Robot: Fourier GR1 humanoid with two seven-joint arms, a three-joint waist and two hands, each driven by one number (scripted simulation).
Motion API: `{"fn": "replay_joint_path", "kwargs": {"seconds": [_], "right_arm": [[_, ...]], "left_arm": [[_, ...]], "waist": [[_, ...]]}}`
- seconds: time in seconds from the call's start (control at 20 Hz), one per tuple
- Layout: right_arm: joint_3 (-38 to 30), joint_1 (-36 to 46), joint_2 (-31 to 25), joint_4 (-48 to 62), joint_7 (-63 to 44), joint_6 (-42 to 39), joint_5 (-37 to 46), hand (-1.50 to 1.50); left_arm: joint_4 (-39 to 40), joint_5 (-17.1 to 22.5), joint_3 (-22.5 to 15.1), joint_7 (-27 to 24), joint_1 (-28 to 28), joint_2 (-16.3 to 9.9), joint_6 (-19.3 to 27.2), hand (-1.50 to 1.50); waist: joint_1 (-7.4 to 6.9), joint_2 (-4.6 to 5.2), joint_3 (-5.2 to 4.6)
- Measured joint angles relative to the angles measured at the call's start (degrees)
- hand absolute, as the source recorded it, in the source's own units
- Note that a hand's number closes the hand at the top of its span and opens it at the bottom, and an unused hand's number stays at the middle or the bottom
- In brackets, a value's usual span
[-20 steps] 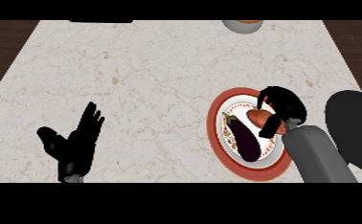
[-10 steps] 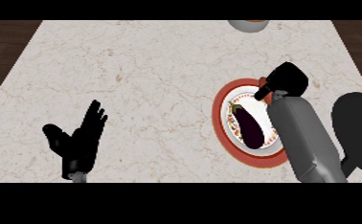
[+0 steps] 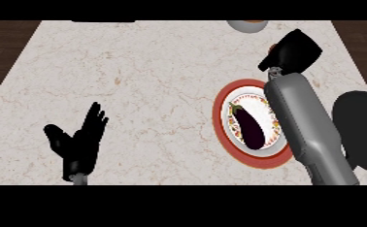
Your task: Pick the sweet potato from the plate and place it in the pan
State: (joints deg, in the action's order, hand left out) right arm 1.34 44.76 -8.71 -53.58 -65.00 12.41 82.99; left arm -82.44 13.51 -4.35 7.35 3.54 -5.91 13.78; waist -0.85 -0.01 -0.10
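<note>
A red-rimmed plate [image 3: 221, 119] lies right of the counter's middle, with a dark purple eggplant [image 3: 251, 128] on it. My right hand [image 3: 295, 51] is beyond the plate's far edge. It is curled round the orange sweet potato [image 3: 273, 49], of which only a sliver shows at the hand's left side. The grey right forearm crosses the plate's right side. A black pan [image 3: 354, 119] shows partly at the right edge, behind the forearm. My left hand [image 3: 77, 141] rests open at the lower left, fingers up.
A grey bowl [image 3: 247, 25] stands at the counter's far edge, left of my right hand. A dark flat object [image 3: 104, 21] lies at the far left edge. Dark wood borders the marble counter [image 3: 143, 75] on both sides.
My right hand has risen off the plate and moved toward the far edge with the sweet potato in it. The eggplant stays on the plate. The left hand has not moved.
</note>
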Motion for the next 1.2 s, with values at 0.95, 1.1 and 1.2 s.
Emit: {"fn": "replay_joint_path", "kwargs": {"seconds": [0.95,1.1,1.2], "right_arm": [[-17.9,-9.2,-10.2,-4.6,6.5,9.2,2.5,1.50],[-21.5,-11.1,-14.1,-1.3,9.6,12.4,0.0,1.50],[-23.4,-12.3,-15.9,1.5,11.7,14.8,-1.6,1.50]], "left_arm": [[1.3,0.1,1.6,-1.3,-0.1,0.3,-0.9,0.00],[-0.1,-0.1,1.0,-1.2,1.0,0.6,-0.9,0.00],[-0.4,-0.5,0.7,-1.1,1.4,1.1,-0.5,0.00]], "waist": [[0.79,0.08,0.11],[0.58,0.13,0.14],[0.49,0.16,0.16]]}}
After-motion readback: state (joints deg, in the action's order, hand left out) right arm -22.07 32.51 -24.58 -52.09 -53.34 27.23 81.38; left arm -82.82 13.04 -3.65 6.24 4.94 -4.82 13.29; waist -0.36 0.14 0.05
